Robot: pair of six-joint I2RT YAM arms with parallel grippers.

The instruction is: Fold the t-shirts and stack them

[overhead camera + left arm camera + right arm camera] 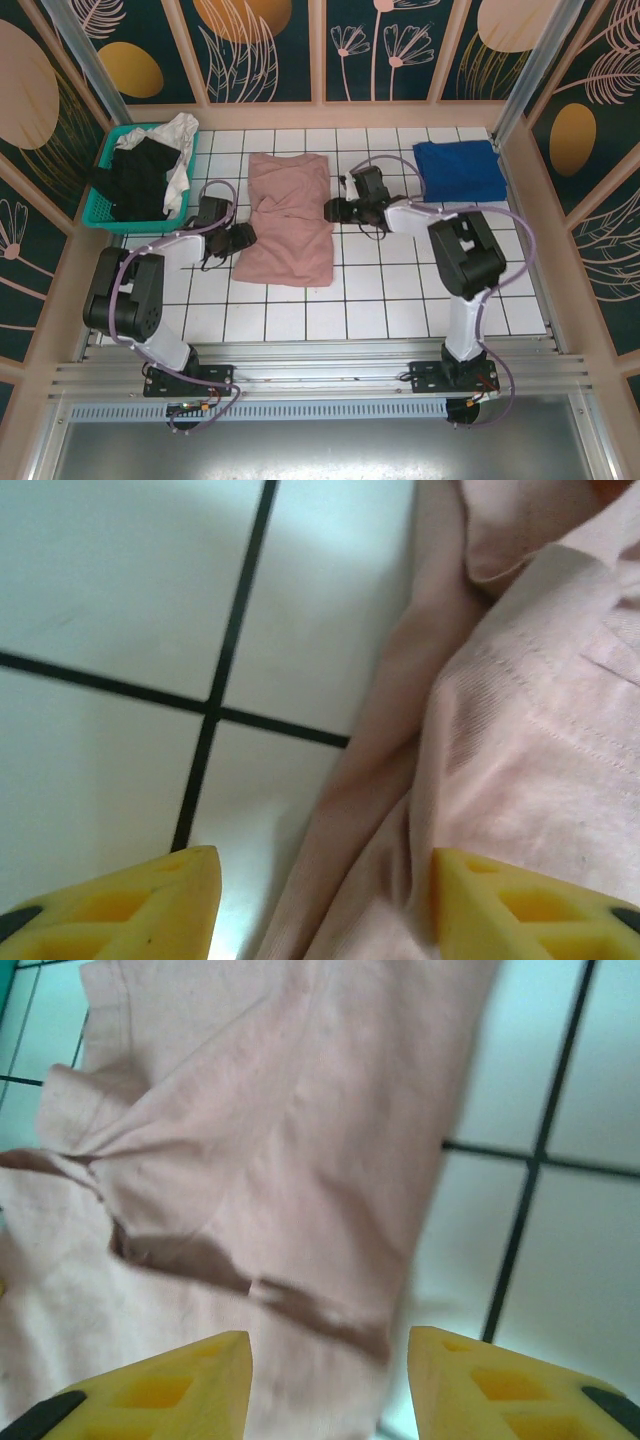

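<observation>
L gripper (325, 900) hovering at left edge of dusty-pink cloth tee (290, 220), jaws standing apart; R gripper (330, 1380) hovering at tee's right edge, jaws likewise apart.

Both arms are stretching inward, wrists low; left gripper (238, 240) and right gripper (336, 211) are facing each other, jaws parted.
</observation>
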